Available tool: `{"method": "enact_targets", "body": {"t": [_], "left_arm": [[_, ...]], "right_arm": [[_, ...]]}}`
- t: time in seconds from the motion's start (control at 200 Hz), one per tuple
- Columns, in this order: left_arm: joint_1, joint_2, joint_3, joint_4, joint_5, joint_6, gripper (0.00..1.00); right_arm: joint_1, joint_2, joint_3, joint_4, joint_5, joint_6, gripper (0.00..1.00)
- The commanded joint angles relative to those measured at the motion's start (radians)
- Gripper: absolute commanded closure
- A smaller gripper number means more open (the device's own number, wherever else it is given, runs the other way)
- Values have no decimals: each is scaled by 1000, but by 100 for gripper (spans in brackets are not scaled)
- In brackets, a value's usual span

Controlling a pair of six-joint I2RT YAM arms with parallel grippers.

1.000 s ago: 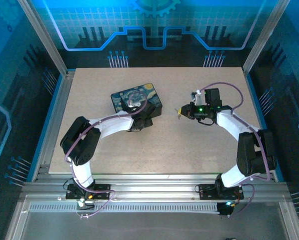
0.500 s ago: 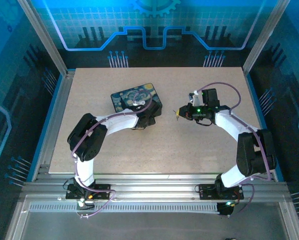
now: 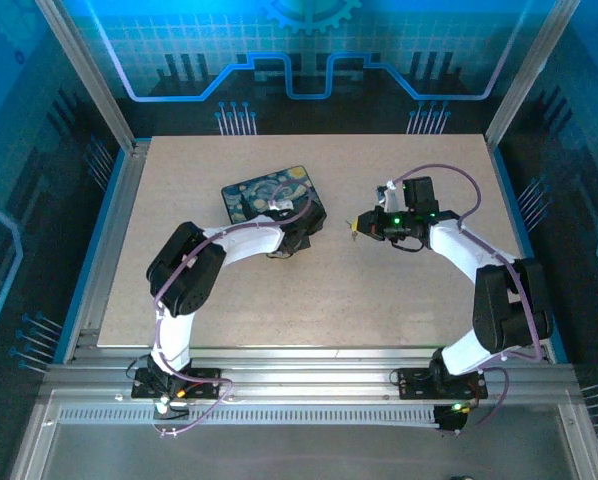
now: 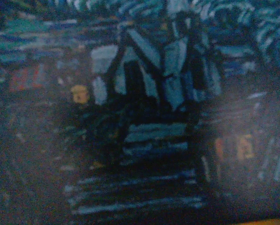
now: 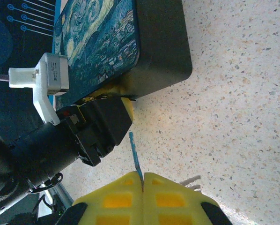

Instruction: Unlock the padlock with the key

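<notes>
- Right gripper (image 5: pixel 143 179): its yellow pads are pressed together on the key (image 5: pixel 135 154), a thin sliver pointing toward the box (image 5: pixel 112 37).
- Left gripper (image 5: pixel 125 99): it is at the box's lower corner. Its wrist view is blurred, and though the jaws stand open, I cannot tell how wide.
- The box rests on the speckled table (image 5: pixel 233 93).

The box (image 3: pixel 251 194) is dark-sided, its lid swirled in blue and yellow. The table (image 3: pixel 379 290) is beige with fine dark specks. The right pincer (image 5: pixel 143 183) is yellow.
</notes>
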Motion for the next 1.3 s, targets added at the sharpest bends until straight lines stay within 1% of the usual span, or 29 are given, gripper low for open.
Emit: {"method": "enact_targets", "body": {"t": [0.0, 0.12, 0.26, 0.325, 0.375, 0.445, 0.58, 0.68, 0.75, 0.89, 0.98, 1.075, 1.296], "left_arm": [[4, 29, 26, -18, -50, 16, 55], [4, 31, 28, -10, -51, 38, 64], [5, 26, 18, -15, -69, 48, 66], [4, 20, 9, -13, -70, 53, 69], [3, 12, 5, -11, -60, 59, 72], [2, -9, 8, -24, -33, 67, 73], [5, -52, 81, -139, 83, 132, 73], [20, -67, 132, -215, 203, 180, 74], [37, -75, 148, -254, 277, 192, 76], [61, -100, 172, -300, 435, 206, 77], [61, -108, 234, -384, 453, 247, 78], [63, -130, 276, -439, 457, 270, 78], [104, -163, 295, -437, 649, 231, 78]], "right_arm": [[14, -25, 14, -14, -13, -15, 100], [14, -28, 9, -15, -15, -16, 100], [13, -37, 0, -17, -14, -19, 100], [13, -37, -1, -17, -15, -19, 100], [14, -38, -2, -18, -18, -19, 100], [14, -40, 0, -21, -21, -21, 100], [27, -40, 17, -79, -26, -70, 100], [52, -32, 25, -125, -7, -112, 100], [70, -30, 17, -125, 2, -115, 100], [100, -40, 1, -127, 20, -116, 100], [111, -51, -8, -132, 31, -119, 100], [120, -65, -18, -129, 10, -117, 100], [209, -122, -47, -116, 9, -129, 100]]}}
